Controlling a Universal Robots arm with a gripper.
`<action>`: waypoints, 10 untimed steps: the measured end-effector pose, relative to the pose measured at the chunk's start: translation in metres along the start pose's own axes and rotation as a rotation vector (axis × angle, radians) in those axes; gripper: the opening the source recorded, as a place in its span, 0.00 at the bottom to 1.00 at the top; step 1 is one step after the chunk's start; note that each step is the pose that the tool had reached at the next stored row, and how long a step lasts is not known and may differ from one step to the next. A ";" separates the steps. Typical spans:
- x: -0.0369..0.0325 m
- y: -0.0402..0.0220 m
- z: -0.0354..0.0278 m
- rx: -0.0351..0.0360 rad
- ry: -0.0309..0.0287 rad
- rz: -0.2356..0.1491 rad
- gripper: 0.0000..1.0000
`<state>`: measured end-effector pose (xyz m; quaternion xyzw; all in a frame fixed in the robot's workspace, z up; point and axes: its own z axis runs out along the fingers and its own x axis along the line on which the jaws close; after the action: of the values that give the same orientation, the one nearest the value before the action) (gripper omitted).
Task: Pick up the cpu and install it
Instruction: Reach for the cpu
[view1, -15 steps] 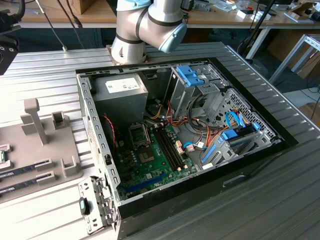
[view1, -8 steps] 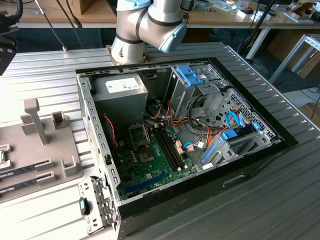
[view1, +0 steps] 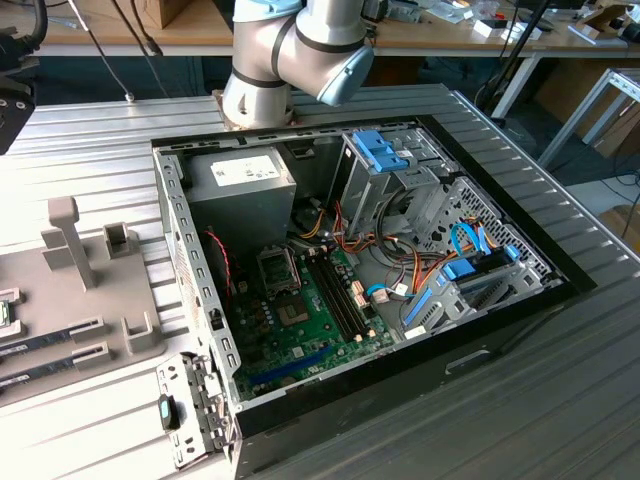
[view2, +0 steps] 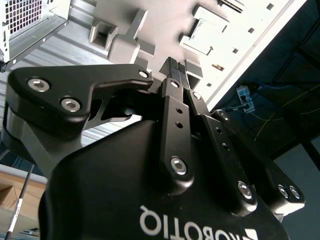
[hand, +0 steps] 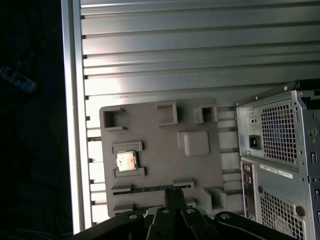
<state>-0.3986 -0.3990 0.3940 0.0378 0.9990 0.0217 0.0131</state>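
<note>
The cpu (hand: 126, 161), a small silver square with a thin green rim, lies flat in a recess of the grey holder tray (hand: 160, 135) in the first wrist view. My gripper (hand: 173, 191) hovers high above the tray, over its edge beside the cpu and well clear of it. In the second wrist view the gripper (view2: 178, 65) is shut, its black fingertips pressed together with nothing between them. The open computer case (view1: 190, 215) lies on its side in the exterior view. Inside it, the motherboard (view1: 305, 325) carries an empty socket (view1: 277, 268) with a metal frame.
The arm (view1: 290, 50) stands behind the case. The power supply (view1: 240, 195), the drive cages (view1: 400, 170) and bundles of cables (view1: 400, 265) crowd the case. Memory sticks (view1: 50, 338) rest in the tray's slots. A ribbed metal tabletop (view1: 560, 400) surrounds everything.
</note>
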 end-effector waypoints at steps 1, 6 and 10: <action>0.0000 0.0000 0.0007 0.0000 0.0000 0.000 0.10; 0.0001 -0.0002 0.0042 0.0000 0.0000 0.000 0.10; 0.0001 -0.0004 0.0063 0.0000 0.0001 0.000 0.10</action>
<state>-0.3986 -0.3991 0.3877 0.0379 0.9990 0.0217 0.0131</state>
